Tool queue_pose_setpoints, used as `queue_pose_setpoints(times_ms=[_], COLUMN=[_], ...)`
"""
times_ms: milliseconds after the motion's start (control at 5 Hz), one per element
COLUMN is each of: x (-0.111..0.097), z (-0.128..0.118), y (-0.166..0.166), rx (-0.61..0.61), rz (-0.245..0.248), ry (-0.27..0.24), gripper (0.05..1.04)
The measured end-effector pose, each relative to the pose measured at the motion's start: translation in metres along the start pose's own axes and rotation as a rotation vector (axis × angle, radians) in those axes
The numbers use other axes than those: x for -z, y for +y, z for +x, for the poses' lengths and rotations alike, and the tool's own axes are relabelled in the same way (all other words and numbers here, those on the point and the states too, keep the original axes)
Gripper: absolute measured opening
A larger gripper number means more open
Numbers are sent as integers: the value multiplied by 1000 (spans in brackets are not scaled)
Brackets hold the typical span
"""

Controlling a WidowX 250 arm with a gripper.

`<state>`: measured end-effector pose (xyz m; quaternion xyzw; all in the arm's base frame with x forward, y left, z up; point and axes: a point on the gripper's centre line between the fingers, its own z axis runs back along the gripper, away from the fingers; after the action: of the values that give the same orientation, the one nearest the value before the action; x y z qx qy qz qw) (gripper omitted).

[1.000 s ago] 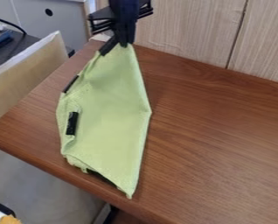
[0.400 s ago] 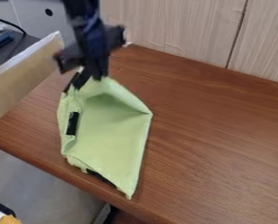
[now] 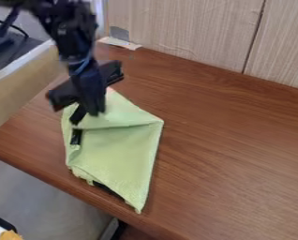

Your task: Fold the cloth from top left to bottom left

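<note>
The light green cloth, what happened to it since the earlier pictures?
The black two-finger tool moved down and to the left in the picture, and the top part of the light green cloth came down with it, so it now folds over the middle. The cloth's bottom tip and right corner stayed put on the brown wooden table.

The cloth (image 3: 119,157) is pale yellow-green and partly folded, its upper part caught at the pincer (image 3: 89,115) and the rest spreading below it in the view over the brown desk (image 3: 227,154). A fold crosses the cloth just beside the fingertips and runs right to a blunt side corner. From there the edge slants down to a narrow point, well apart from the pincer. One black patch (image 3: 76,137) shows just below the pincer; another dark strip (image 3: 106,190) lies farther down, along the crumpled lower-left edge.
</note>
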<state>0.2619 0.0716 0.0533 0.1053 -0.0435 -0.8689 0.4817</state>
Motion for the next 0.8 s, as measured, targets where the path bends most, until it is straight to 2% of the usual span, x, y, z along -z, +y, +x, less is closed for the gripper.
queue_pose_setpoints(times_ms=[200, 400, 600, 800], x=[6, 10, 6, 6], z=[8, 16, 18, 19], y=[-16, -20, -14, -15], rx=[25, 34, 58, 59], rz=[-37, -31, -28, -31], ry=[22, 13, 35, 32], gripper=[55, 75, 222, 485])
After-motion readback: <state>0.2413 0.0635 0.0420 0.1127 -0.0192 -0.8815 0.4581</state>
